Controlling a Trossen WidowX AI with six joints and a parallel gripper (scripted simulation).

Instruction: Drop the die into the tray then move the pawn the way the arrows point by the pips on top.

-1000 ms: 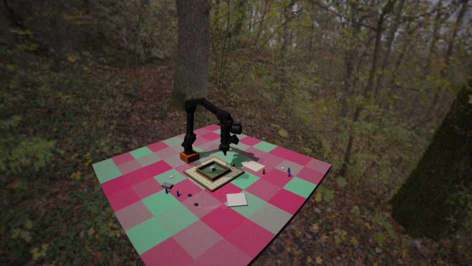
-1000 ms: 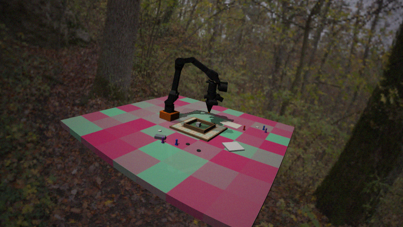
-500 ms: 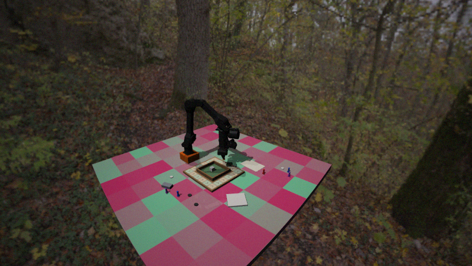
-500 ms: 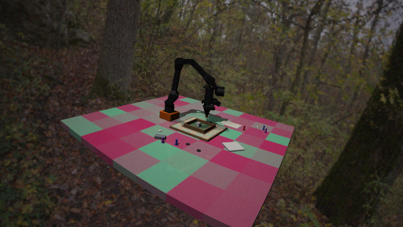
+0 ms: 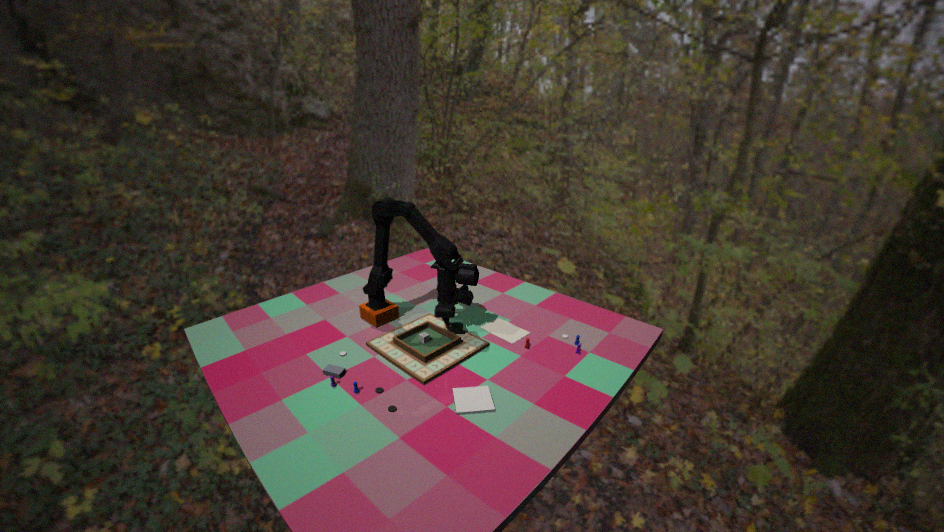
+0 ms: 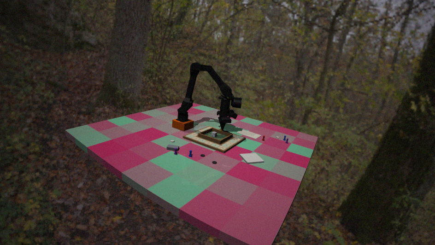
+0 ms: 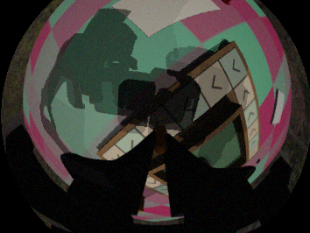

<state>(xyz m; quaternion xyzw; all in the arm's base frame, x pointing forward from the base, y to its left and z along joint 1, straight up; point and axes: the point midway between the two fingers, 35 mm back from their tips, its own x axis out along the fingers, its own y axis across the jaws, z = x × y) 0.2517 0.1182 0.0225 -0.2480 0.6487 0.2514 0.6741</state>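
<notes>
The board (image 5: pixel 423 371) (image 6: pixel 218 146) (image 7: pixel 232 78) lies in the middle of the table, a ring of arrow squares around a brown-walled tray (image 5: pixel 429 350) (image 6: pixel 213 140). The pale die (image 5: pixel 425 337) (image 6: pixel 214 134) rests inside the tray on its green floor. My gripper (image 5: pixel 454 323) (image 6: pixel 223 127) (image 7: pixel 159 135) points straight down, low over the middle of the board's far right side. It is shut on the pawn, a small dark piece that hardly shows between the fingertips. In the wrist view the fingers cover the squares below them.
A white card (image 5: pixel 505 330) lies just right of the gripper and another (image 5: pixel 473 399) lies in front of the board. A red pawn (image 5: pixel 526 342), blue pawns (image 5: pixel 577 342) (image 5: pixel 355 387), black discs (image 5: pixel 392 408), a white disc (image 5: pixel 341 352) and a grey block (image 5: pixel 333 370) are scattered around. The arm's orange base (image 5: pixel 378 313) stands behind the board.
</notes>
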